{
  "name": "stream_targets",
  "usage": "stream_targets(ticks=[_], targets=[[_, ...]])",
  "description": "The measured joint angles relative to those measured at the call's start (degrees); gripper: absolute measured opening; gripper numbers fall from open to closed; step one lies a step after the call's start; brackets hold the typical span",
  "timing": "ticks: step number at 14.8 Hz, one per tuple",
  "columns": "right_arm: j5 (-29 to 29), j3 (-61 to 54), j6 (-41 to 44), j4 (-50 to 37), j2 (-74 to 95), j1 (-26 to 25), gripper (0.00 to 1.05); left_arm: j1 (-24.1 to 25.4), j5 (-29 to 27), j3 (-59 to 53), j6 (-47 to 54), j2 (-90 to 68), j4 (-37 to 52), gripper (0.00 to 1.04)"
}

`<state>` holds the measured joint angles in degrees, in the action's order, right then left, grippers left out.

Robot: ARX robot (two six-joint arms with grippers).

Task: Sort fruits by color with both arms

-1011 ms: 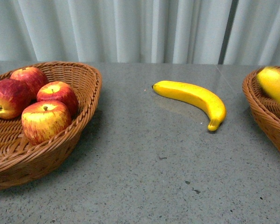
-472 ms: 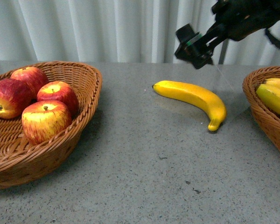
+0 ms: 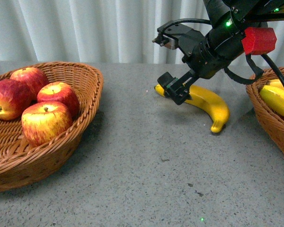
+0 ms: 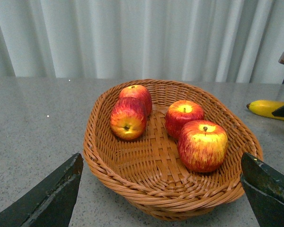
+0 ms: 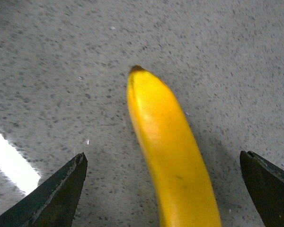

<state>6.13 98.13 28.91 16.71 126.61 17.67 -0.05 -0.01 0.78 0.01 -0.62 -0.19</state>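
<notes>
Right wrist view: my right gripper point(image 5: 162, 155) hangs wide open over the banana point(image 5: 151, 109), which lies on the table point(image 3: 132, 165) in the middle of the view. If I close this near its tapered tip, I judge it could slip or spin away.

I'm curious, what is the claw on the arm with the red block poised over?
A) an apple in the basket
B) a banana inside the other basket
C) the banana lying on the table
C: the right wrist view shows the right claw open, its jaws spread to either side of the banana lying on the table.
</notes>
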Motion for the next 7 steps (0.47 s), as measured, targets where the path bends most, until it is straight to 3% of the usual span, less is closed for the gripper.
stream_targets(ticks=[6, 7], targets=[[-2.75, 1.99, -1.27, 8.55, 2.16, -1.62, 0.98, 0.00, 0.00, 0.00, -0.02, 0.00, 0.00, 0.98], [-2.19, 1.97, -0.94, 9.05, 2.16, -1.55, 0.88, 0.00, 0.00, 0.00, 0.00, 0.00, 0.00, 0.98]])
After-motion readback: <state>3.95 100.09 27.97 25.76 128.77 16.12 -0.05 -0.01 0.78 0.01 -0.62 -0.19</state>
